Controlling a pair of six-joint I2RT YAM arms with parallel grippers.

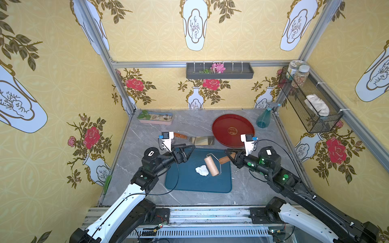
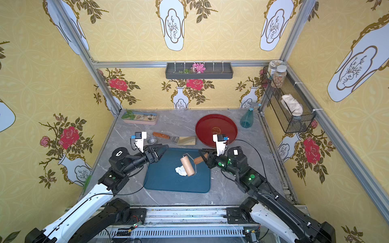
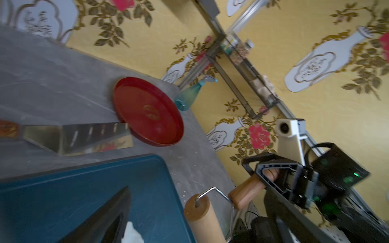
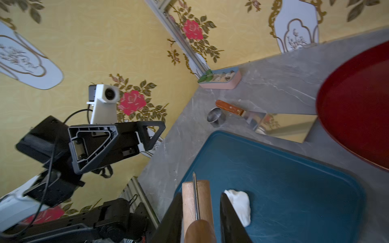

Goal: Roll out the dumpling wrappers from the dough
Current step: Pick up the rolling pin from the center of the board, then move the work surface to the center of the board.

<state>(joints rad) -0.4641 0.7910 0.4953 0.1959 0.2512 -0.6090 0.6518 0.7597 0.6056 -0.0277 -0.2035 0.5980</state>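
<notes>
Gripping rounded wooden roller handle (image 1: 224,160): right fingers (image 4: 230,218) | left fingers (image 3: 109,208) spread, empty | lumpy white dough (image 1: 202,170)

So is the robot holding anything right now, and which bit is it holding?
The right fingers hold the rolling pin by its brown wooden handle. The left fingers are open, holding nothing.

Yellow wallpaper (image 1: 157,35) patterned with red roses and gold-edged white vases is filling the upper frame in both top views. At lower centre, a white-veined grey marble tabletop (image 1: 147,134) is setting off a round red lacquer tray (image 1: 223,126) with a gold emblem, a deep teal rounded mat (image 1: 185,183), a crumpled white dough lump (image 1: 201,170) and a pale wooden dough roller (image 1: 211,166), brown-handled.
</notes>
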